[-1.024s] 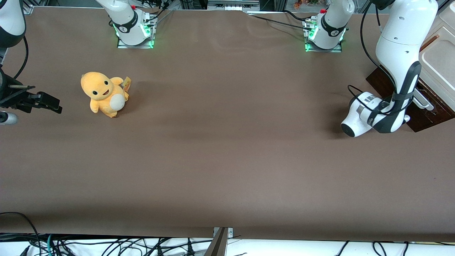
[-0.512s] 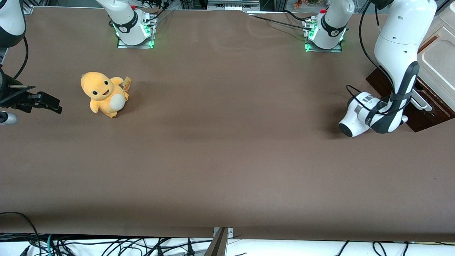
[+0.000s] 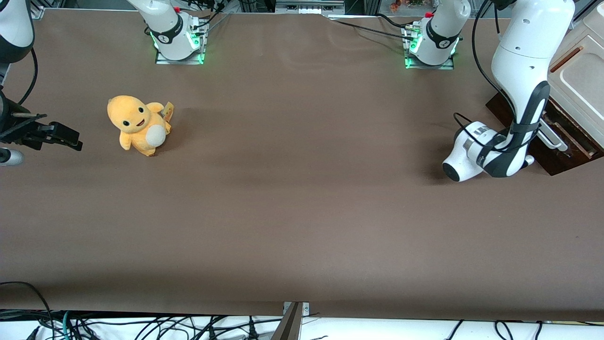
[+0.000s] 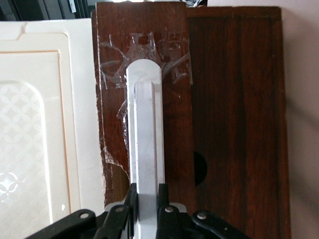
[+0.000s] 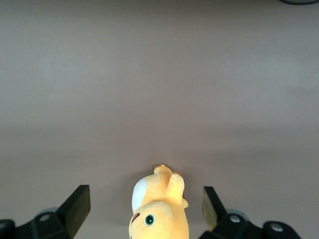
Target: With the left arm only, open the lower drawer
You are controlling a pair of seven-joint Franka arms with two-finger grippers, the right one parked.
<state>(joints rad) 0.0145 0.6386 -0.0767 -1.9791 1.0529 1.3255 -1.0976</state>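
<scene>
The lower drawer [image 3: 559, 158] is dark reddish-brown wood and juts a little way out of the cream cabinet [image 3: 579, 89] at the working arm's end of the table. Its pale bar handle [image 4: 144, 134] runs across the taped drawer front [image 4: 234, 124]. My left gripper [image 4: 145, 198] is shut on that handle, one black finger [image 4: 130, 199] pressed against each side of the bar. In the front view the handle [image 3: 550, 137] shows just past the white wrist of the left arm [image 3: 519, 61], which hides the fingers there.
A yellow plush toy [image 3: 137, 123] sits on the brown table [image 3: 302, 198] toward the parked arm's end. Two arm bases [image 3: 177, 38] [image 3: 432, 40] with green lights stand along the table edge farthest from the front camera. The cabinet's cream upper panel [image 4: 35, 139] lies beside the handle.
The left arm's wrist has shifted toward the middle of the table with the handle in its grip, and the drawer has slid a little farther out of the cabinet.
</scene>
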